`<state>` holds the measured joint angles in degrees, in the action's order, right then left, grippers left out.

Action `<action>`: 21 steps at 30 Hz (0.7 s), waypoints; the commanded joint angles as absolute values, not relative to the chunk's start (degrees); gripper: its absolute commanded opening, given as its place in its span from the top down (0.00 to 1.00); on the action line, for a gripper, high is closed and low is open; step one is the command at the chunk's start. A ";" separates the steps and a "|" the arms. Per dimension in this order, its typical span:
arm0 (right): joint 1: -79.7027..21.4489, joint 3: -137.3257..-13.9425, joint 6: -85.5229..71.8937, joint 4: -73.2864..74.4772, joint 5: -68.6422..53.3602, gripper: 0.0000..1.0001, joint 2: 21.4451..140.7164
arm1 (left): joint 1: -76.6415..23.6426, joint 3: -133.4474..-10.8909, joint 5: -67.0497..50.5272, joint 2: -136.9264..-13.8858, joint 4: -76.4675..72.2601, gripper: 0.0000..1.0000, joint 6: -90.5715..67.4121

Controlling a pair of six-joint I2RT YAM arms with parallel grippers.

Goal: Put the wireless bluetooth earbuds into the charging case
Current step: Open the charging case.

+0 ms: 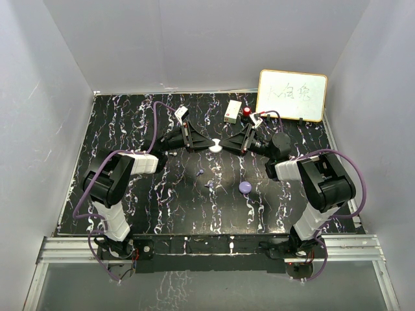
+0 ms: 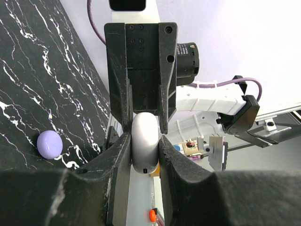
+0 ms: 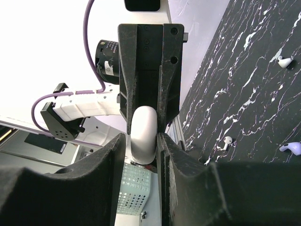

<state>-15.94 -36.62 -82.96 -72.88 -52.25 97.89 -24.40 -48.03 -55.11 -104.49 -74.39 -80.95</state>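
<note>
A white charging case (image 1: 216, 148) hangs above the middle of the black marbled table, held by my left gripper. My left gripper (image 1: 205, 144) is shut on its left end and my right gripper (image 1: 227, 145) is closing around its right end. The left wrist view shows the rounded case (image 2: 144, 143) pinched between my left gripper's (image 2: 144, 141) pads, with the other gripper facing it. In the right wrist view the case (image 3: 143, 134) sits between my right gripper's fingers, not yet pinched. Two tiny lilac earbuds (image 1: 201, 172) (image 1: 209, 185) lie loose on the table below, the earbuds (image 3: 283, 61) (image 3: 227, 141) also showing in the right wrist view.
A round lilac puck (image 1: 245, 187) lies on the table right of the earbuds; the puck (image 2: 49, 144) also shows in the left wrist view. At the back stand a whiteboard (image 1: 292, 95), a small white box (image 1: 232, 111) and a red item (image 1: 247, 111). Grey walls enclose the table.
</note>
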 commanded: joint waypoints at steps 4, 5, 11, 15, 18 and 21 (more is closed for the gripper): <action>-15.66 -37.62 -83.58 -78.25 -52.47 0.73 98.91 | -24.70 -49.51 -55.99 -104.61 -75.08 1.00 -79.69; -15.65 -37.66 -83.67 -78.30 -52.47 0.73 99.00 | -24.72 -49.57 -55.99 -104.67 -75.06 1.00 -79.66; -15.63 -37.80 -84.02 -78.90 -52.41 0.74 99.40 | -24.86 -49.86 -56.16 -105.09 -74.51 1.00 -79.42; -15.61 -38.05 -84.11 -79.05 -52.62 0.83 99.40 | -24.87 -49.91 -56.21 -105.23 -74.53 1.00 -79.42; -15.61 -37.92 -84.35 -79.48 -52.61 0.95 99.40 | -24.99 -50.16 -56.25 -105.29 -74.21 1.00 -79.19; -15.62 -37.91 -84.46 -79.75 -52.63 1.00 99.40 | -24.96 -50.39 -56.50 -105.40 -73.85 1.00 -79.13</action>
